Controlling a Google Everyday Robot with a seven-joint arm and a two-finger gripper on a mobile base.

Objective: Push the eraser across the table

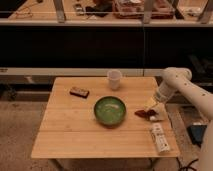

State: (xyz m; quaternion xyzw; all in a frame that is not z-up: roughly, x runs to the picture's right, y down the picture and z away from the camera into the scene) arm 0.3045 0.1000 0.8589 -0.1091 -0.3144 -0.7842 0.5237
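Observation:
The eraser [79, 92] is a small flat dark block with tan edges, lying on the far left part of the light bamboo table [70, 130]. My white arm comes in from the right, and the gripper [151, 106] hangs low over the table's right side, just above a reddish-brown lump with a white piece [146, 114]. The gripper is far to the right of the eraser, with the green bowl between them.
A green bowl [110, 110] stands at the table's middle. A white cup [114, 79] stands at the far edge. A long white box [160, 137] lies near the front right corner. A dark railing and counter run behind the table.

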